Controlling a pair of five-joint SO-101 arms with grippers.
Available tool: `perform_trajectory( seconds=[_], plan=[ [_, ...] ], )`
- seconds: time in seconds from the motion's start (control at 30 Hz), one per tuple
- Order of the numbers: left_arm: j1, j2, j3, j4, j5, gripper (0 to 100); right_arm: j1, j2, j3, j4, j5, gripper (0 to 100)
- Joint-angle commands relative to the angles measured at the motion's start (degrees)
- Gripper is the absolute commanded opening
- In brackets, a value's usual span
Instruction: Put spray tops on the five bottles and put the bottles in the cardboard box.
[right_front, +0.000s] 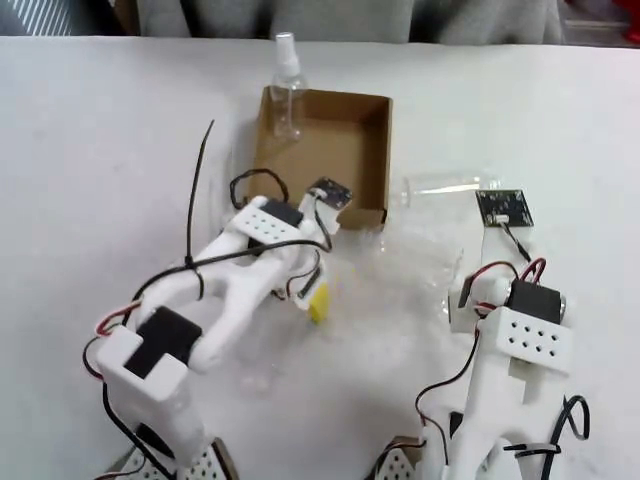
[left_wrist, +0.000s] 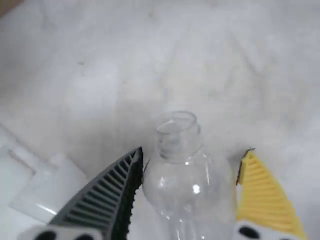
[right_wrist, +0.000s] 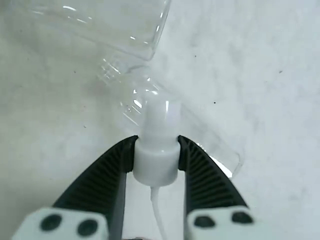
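My left gripper (left_wrist: 192, 152) is shut on a clear bottle (left_wrist: 187, 170) with an open neck and no top, its dark and yellow fingers pressing the shoulders. In the high view this gripper (right_front: 318, 293) sits just in front of the cardboard box (right_front: 375, 150). My right gripper (right_wrist: 156, 142) is shut on a white spray top (right_wrist: 156, 155) whose thin tube trails back toward the wrist. Seen from above, it (right_front: 462, 290) hovers right of centre. A capped bottle (right_front: 287, 90) stands in the box's far left corner.
A clear uncapped bottle (right_front: 440, 185) lies on its side just right of the box. More clear bottles (right_wrist: 125, 35) lie on the white table beyond the right gripper. A white piece (left_wrist: 47, 192) lies beside the left gripper's dark finger.
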Motion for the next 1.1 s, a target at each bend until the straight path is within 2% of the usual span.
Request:
perform_trajectory(
  seconds=[0.0,0.1,0.23,0.33,0.47,0.63,0.93,1.07],
  plan=[
    [0.5,-0.8,-0.1,-1.1,-0.4,31,0.3,-1.1,-0.4,-0.3,0.1,1.6],
    [0.5,-0.9,0.0,-2.7,-0.4,28,0.3,-1.0,-0.4,-0.3,0.1,1.6],
    [0.6,-1.0,-0.5,-4.0,-0.5,5,0.2,-0.9,-0.4,-0.3,0.1,1.6],
    [0.5,-2.3,-0.2,-3.4,-0.4,9,0.2,-0.8,-0.4,-0.3,0.1,1.6],
    [0.0,-7.4,1.7,-3.9,-0.4,2,0.2,-0.8,-0.4,-0.4,-0.1,1.6],
    [0.0,-18.5,10.2,-8.7,-0.4,2,-0.3,-0.9,-0.5,-2.4,-0.5,1.6],
    [0.0,-41.2,25.5,-17.4,-0.1,2,-11.8,-1.4,-4.0,-2.8,-0.9,2.0],
    [-1.7,-47.9,30.2,-22.2,0.0,2,-14.2,-1.3,-13.2,-2.8,-6.4,2.2]
  ],
)
